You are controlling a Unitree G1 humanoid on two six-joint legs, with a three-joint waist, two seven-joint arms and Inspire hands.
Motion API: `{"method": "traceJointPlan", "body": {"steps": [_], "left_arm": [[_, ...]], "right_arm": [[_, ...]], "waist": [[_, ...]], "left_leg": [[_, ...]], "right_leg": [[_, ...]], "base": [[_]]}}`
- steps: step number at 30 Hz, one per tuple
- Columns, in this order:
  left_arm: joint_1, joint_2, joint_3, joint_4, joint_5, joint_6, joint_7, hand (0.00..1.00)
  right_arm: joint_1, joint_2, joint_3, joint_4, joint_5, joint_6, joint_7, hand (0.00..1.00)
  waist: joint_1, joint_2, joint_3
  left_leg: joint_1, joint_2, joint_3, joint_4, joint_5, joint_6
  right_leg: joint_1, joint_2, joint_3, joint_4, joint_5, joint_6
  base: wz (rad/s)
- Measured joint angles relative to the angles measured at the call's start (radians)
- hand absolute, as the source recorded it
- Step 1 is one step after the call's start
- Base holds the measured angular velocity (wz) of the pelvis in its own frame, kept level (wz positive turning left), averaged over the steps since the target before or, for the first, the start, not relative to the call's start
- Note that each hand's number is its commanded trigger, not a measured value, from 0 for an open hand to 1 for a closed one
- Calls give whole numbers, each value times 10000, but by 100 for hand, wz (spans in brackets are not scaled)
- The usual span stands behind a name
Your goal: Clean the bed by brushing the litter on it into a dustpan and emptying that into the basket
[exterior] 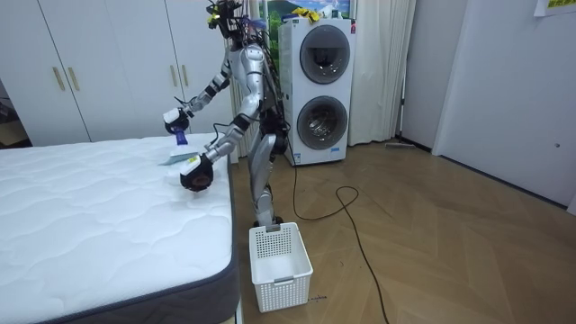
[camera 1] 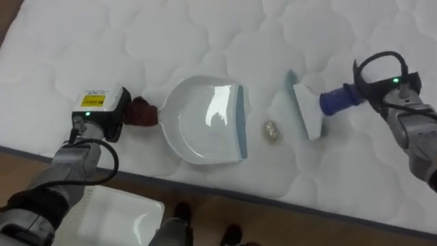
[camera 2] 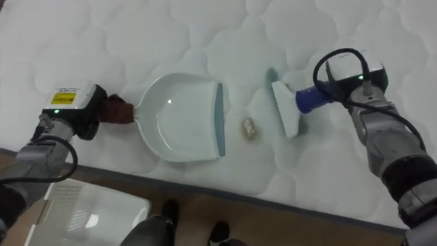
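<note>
The white dustpan (camera 1: 205,123) is held flat on the bed (camera 1: 102,41) by its dark red handle (camera 1: 143,113), round which the left hand (camera 1: 102,109) is closed. The brush (camera 1: 304,109) is gripped at its blue handle (camera 1: 338,100) by the right hand (camera 1: 392,96). A small crumpled scrap (camera 1: 272,130) is seen between dustpan and brush.

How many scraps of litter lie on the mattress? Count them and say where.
1. A small crumpled scrap lies on the mattress between the dustpan and the brush. Others could hide under either tool.
</note>
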Motion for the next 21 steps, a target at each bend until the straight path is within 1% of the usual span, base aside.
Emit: {"method": "traceJointPlan", "body": {"steps": [1,2,4,8,9,13,17,19,21], "left_arm": [[0,-1,-5,-2,6,0,8,100],[0,-1,-6,-7,20,1,12,100],[0,-1,-13,-33,87,1,15,100],[0,-1,-13,-124,190,16,39,100],[2,-1,-14,-123,199,18,39,100],[3,-1,-28,-119,197,6,36,100],[34,-1,-26,-111,211,6,24,100],[35,-1,-16,-112,266,6,25,100],[39,-1,-15,-113,267,3,25,100]], "right_arm": [[29,0,-9,-3,342,-1,156,100],[29,4,-24,-3,482,-6,245,100],[30,23,-134,-5,914,-121,548,100],[26,134,-272,-78,1150,-195,926,100],[26,186,-272,-114,1180,-220,1033,100],[27,244,-270,-210,1200,-541,1343,100],[46,318,-252,-542,1344,-568,1630,100],[62,492,-251,-583,1554,-568,1812,100],[138,563,-252,-633,1699,-569,1919,100]], "waist": [[-16,42,-22],[-26,60,-25],[-32,117,-51],[-47,177,-85],[-53,178,-85],[-66,177,-85],[-35,170,-83],[-35,168,-83],[-31,166,-83]], "left_leg": [[-22,3,-43,-2,1,-2],[-25,5,-50,-4,1,-2],[-27,5,-58,-12,2,-3],[-20,1,-56,-25,2,-3],[-10,3,-50,-26,2,-4],[3,-1,-41,-39,2,-4],[99,12,82,-74,2,-2],[120,24,158,-82,2,-2],[111,24,166,-84,2,-2]], "right_leg": [[10,14,-43,-42,13,-8],[10,16,-50,-46,14,-10],[10,18,-56,-51,14,-10],[14,15,-50,-49,14,-10],[22,16,-43,-44,13,-10],[25,7,-37,-28,13,-10],[40,-2,71,-3,13,-8],[48,1,89,-11,13,-9],[45,2,88,-29,12,-9]], "base": [[7],[4],[0],[0],[0],[0],[-7],[-4],[0]]}}
